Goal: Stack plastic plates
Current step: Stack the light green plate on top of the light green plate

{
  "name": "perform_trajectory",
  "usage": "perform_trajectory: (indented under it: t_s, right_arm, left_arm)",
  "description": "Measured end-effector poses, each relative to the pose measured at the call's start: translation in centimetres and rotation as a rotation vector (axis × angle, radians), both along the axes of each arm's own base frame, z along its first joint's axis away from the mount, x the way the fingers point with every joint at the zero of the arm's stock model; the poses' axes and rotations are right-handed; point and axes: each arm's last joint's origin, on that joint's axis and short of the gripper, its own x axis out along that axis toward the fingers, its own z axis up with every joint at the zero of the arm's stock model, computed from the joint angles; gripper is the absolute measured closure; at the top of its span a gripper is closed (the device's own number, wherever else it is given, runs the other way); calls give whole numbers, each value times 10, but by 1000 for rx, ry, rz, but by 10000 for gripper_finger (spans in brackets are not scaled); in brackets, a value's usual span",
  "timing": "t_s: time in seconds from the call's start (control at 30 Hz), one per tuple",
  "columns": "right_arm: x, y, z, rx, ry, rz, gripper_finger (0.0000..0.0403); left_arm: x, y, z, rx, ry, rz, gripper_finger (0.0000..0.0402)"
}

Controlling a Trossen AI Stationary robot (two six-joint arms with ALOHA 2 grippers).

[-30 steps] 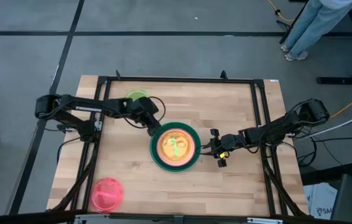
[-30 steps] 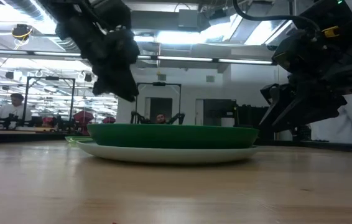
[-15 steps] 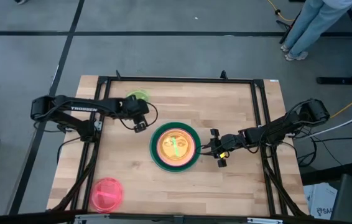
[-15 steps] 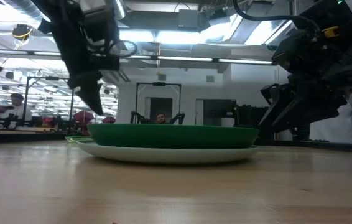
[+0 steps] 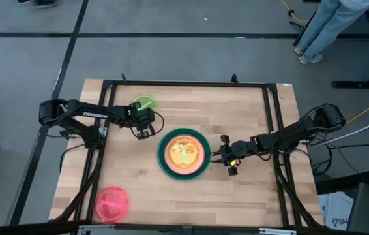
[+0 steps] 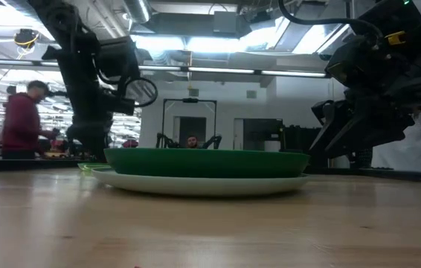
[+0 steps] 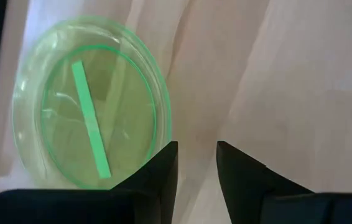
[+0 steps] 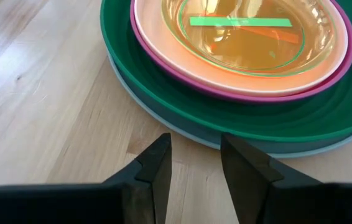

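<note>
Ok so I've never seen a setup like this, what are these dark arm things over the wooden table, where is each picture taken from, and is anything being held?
These are two robot arms at a wooden table, stacking plastic plates. One picture looks straight down from above, one looks level across the tabletop, and two come from cameras on the arms' wrists.

In the middle sits the stack of plates: light blue at the bottom, then dark green, magenta, cream, orange and a clear lime green one on top. A loose lime green plate lies near the far edge, and a pink plate near the front left corner.

The left hand is beside the loose green plate, fingers slightly apart, holding nothing. The right hand waits beside the stack, also empty.
</note>
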Motion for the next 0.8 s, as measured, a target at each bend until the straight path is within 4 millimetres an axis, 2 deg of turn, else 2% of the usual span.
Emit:
perform_trajectory:
  t_s: [0.37, 0.8]
  right_arm:
    - [0, 0, 0, -2, 0, -2, 272]
    - [0, 0, 0, -3, -1, -3, 272]
  left_arm:
    - [-8, 15, -9, -14, -27, 62, 299]
    - [-21, 23, -25, 40, -19, 34, 301]
